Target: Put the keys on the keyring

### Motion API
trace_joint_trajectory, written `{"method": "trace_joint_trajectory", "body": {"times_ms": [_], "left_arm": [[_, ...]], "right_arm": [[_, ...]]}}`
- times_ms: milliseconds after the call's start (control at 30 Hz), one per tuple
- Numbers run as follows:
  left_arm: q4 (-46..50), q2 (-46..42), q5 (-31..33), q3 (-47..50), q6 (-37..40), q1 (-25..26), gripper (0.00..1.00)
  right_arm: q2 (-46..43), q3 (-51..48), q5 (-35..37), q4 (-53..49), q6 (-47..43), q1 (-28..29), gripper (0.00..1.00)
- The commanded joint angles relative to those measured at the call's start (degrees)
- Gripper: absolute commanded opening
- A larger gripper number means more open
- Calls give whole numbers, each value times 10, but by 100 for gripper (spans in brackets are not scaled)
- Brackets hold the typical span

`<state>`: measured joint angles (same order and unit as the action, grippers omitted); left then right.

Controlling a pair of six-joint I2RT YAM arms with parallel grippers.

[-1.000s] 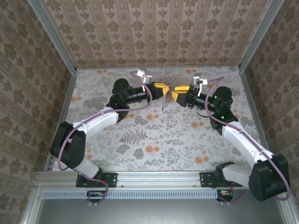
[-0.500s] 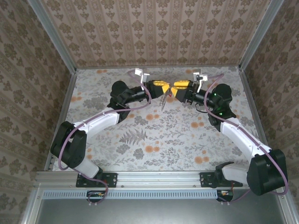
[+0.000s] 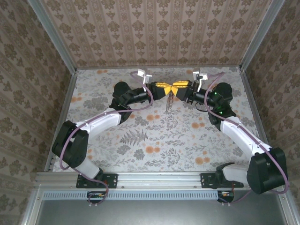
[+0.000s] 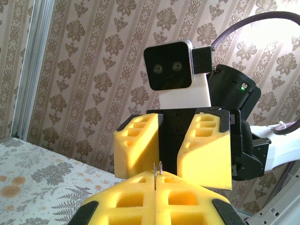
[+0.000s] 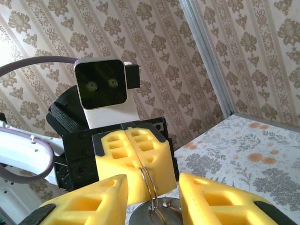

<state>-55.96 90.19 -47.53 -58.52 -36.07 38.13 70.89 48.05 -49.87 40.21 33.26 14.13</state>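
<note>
Left pincer [image 3: 168, 89]: clenched, with a thin wire loop pinched between its yellow pads. I take this loop to be the keyring [image 5: 147, 180]. The right wrist view shows it standing out of the closed pads.

Why held so: gripping the loop by one edge leaves the rest free in the air, so a key can be fed onto it from the opposite side.

Right pincer [image 3: 175, 88]: its fingers stand apart on either side of the loop. A flat silvery piece, probably one of the keys [image 5: 154, 211], lies in the gap. I cannot tell whether the pads are pressing on it or only flanking it.

Meeting point: the two pincers face each other tip to tip, raised above the far middle of the counter [image 3: 140, 140]. Working up there keeps the metal off the surface and within sight of both wrist cameras.

Hanging part: in the top view a slim greyish piece dangles just under the tips. It is too small to say whether it is ring or key.

Step in hand: by my judgement, lining the key up with the loop. Threading does not look finished.

Risk: the wire is thin, so a slight twist could let it slip out of the pads.
</note>
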Motion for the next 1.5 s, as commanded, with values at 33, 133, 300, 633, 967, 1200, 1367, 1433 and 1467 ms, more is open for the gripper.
{"method": "trace_joint_trajectory", "body": {"times_ms": [33,133,300,633,967,1200,1367,1433,1467], "left_arm": [[-24,6,-8,-26,-7,5,0],[-22,7,-8,-28,-6,5,0],[-17,9,-8,-31,-3,6,0],[214,-57,-29,-38,162,-34,31],[600,-73,-82,-150,412,-55,42],[731,-43,-138,-216,491,-62,43],[757,-24,-166,-240,504,-62,43],[761,-17,-173,-248,505,-62,43],[760,-14,-176,-250,504,-62,43]], "right_arm": [[4,15,-26,19,3,0,30],[5,14,-32,19,2,-1,17],[1,14,-33,4,-13,-1,0],[-16,65,-16,-205,-158,-2,0],[12,147,-19,-416,-304,-2,0],[21,199,-50,-522,-375,-1,0],[28,210,-75,-545,-388,1,0],[31,212,-83,-546,-388,4,0],[33,213,-84,-547,-388,6,0]]}}
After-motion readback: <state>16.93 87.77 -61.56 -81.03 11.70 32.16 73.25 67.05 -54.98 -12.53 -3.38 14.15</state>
